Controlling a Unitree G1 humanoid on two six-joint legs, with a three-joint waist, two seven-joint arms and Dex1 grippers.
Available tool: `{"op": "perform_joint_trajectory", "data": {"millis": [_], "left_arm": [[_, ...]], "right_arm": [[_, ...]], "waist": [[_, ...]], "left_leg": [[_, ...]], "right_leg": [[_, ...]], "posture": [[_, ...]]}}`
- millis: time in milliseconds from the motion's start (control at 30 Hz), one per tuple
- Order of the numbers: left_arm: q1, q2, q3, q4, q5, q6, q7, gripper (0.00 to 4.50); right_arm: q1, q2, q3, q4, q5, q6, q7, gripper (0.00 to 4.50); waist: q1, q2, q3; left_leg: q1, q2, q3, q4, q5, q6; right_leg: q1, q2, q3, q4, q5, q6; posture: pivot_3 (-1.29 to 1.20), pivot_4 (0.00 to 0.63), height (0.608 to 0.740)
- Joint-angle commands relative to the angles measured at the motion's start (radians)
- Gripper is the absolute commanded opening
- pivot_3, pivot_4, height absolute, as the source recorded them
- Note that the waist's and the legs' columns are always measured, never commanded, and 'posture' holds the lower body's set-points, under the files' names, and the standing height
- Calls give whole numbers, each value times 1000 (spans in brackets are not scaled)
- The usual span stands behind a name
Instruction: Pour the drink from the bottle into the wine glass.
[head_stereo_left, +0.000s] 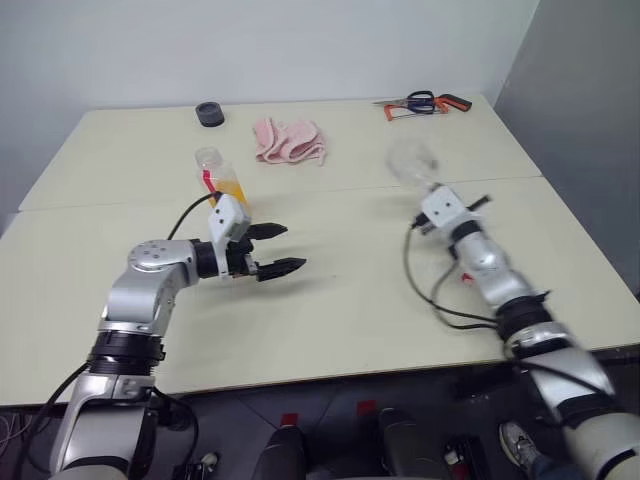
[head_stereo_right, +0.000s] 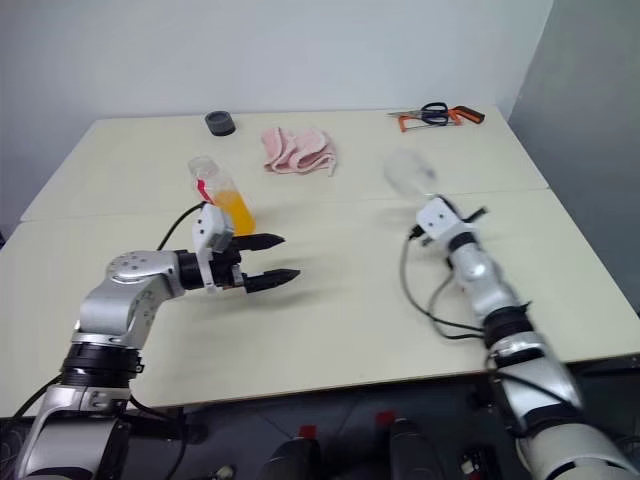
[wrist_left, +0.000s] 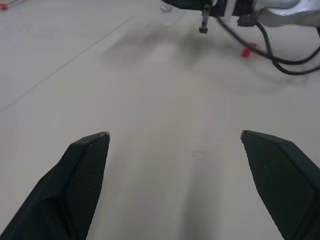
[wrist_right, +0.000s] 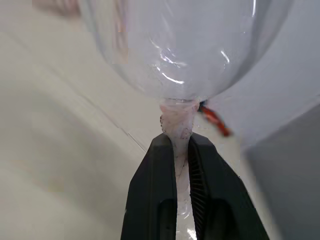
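The right gripper (wrist_right: 182, 145) reaches forward, fingers pinched on the thin stem of the clear wine glass (head_stereo_left: 410, 160) — lifted off the cream table (head_stereo_left: 330, 290). The left gripper (head_stereo_left: 278, 248) points right, jaws wide and empty, just near of the small clear plastic bottle (head_stereo_left: 222, 182) of orange drink (head_stereo_left: 232, 190).

The left arm bends across from the near left side. Its left gripper (head_stereo_left: 283, 250) points to the right, and its two black fingers (wrist_left: 80, 175) are spread wide apart with nothing between them. The right arm reaches far out on the right side. Its right gripper (wrist_right: 181, 145) is squeezed tight on the stem of the wine glass (wrist_right: 185, 45).
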Motion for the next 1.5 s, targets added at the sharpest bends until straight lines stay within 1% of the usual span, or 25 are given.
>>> {"op": "perform_joint_trajectory", "data": {"millis": [33, 100, 167, 333, 467, 600, 767, 900, 1100, 1167, 1233, 1500], "left_arm": [[7, 30, 38, -58, -33, 24, -7, 4500], [11, 47, 50, -77, -39, 40, 0, 4500], [11, 60, 57, -87, -42, 50, 7, 4500], [4, 76, 71, -115, -41, 65, 23, 4500], [-12, 82, 76, -122, -44, 73, 30, 4500], [-34, 81, 74, -144, -59, 93, 25, 4500], [-74, 85, 53, -146, -57, 79, 1, 4500], [-115, 66, 52, -131, -46, 50, 17, 4500], [-123, 54, 50, -140, -52, 41, 20, 4500], [-123, 51, 54, -140, -53, 37, 26, 4500], [-123, 48, 58, -141, -57, 37, 32, 4500], [-143, 41, 62, -116, -53, 19, 42, 4500]], "right_arm": [[-32, 82, -89, -25, 157, 14, 79, 73], [-63, 155, -106, 49, 190, -9, 91, 73], [-90, 196, -115, 121, 193, -37, 86, 73], [-109, 242, -123, 259, 181, -104, 87, 73], [-95, 250, -122, 295, 168, -147, 90, 73], [-66, 258, -139, 294, 200, -172, 171, 73], [-54, 260, -141, 299, 185, -185, 181, 73], [-53, 262, -146, 298, 185, -185, 186, 73], [-52, 267, -155, 292, 192, -179, 194, 73], [-50, 268, -158, 290, 195, -176, 199, 795], [-49, 268, -163, 286, 198, -172, 207, 1404], [-43, 273, -175, 266, 204, -167, 218, 4238]], "waist": [[5, 0, 0], [15, 0, 0], [22, 0, 0], [26, 0, 0], [24, 0, 0], [24, 0, 0], [23, 0, 0], [23, 0, 0], [22, 0, 0], [22, 0, 0], [22, 0, 0], [23, 0, 0]], "left_leg": [[-1, 0, 0, 0, 0, 0], [-1, 0, 0, 0, 0, 0], [-1, -1, 0, 1, 0, 0], [-1, -1, -1, 0, 0, 0], [1, 1, 0, -1, 0, 0], [1, 2, 1, -1, 0, 0], [1, 2, 1, -1, 0, 0], [2, 3, 3, -1, 0, 0], [2, 5, 7, -1, 0, 0], [2, 6, 7, -1, 0, 0], [2, 6, 8, -1, 0, 0], [2, 6, 8, -1, -1, 0]], "right_leg": [[0, 0, 0, 0, 0, 0], [0, 0, 0, 0, 0, 0], [0, 0, 0, 0, 0, 0], [0, 0, -1, 0, 0, 0], [0, 2, 1, 0, 0, 0], [0, 3, 1, 0, 0, 0], [0, 3, 1, 0, 0, 0], [0, 4, 2, 0, 0, 0], [0, 4, 3, 0, 0, 0], [0, 5, 3, 0, 0, 0], [0, 5, 3, 0, 0, 0], [0, 5, 3, 0, 0, 0]], "posture": [[0, 150, 740], [0, 150, 740], [0, 150, 740], [0, 150, 740], [0, 150, 740], [0, 150, 740], [0, 150, 740], [0, 150, 740], [0, 150, 740], [0, 150, 740], [0, 150, 740], [0, 150, 740]]}}
